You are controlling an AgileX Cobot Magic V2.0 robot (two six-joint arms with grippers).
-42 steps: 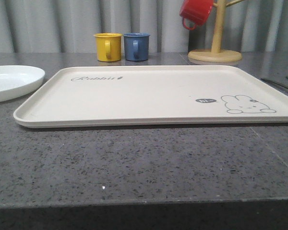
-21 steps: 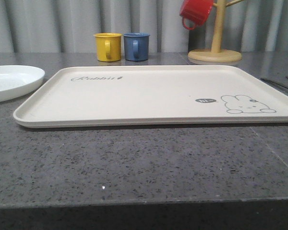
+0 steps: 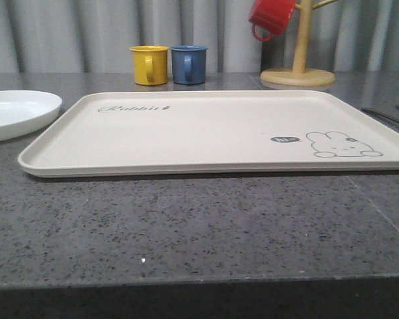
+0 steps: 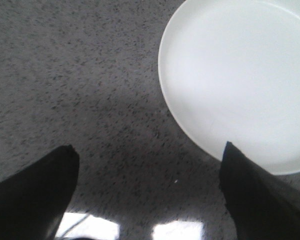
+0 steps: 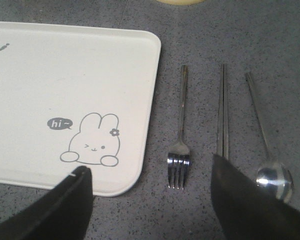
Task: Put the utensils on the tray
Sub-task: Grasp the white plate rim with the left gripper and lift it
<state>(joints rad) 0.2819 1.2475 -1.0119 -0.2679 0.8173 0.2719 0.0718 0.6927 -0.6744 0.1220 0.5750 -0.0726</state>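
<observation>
The cream tray (image 3: 206,129) with the rabbit drawing lies flat in the middle of the grey table, with nothing on it. On the table to the right of the tray (image 5: 65,90) lie three utensils side by side. They are a fork (image 5: 180,135), a pair of chopsticks (image 5: 223,110) and a spoon (image 5: 262,135). My right gripper (image 5: 149,167) hovers open above the tray's near right corner and the fork's tines, holding nothing. One finger hides the near ends of the chopsticks. My left gripper (image 4: 149,150) is open over bare table beside the plate, with nothing in it.
A round white plate (image 3: 16,113) sits left of the tray. At the back stand a yellow mug (image 3: 149,64) and a blue mug (image 3: 189,64). A red mug (image 3: 272,16) hangs on a wooden mug tree (image 3: 298,66). The table's front edge is near.
</observation>
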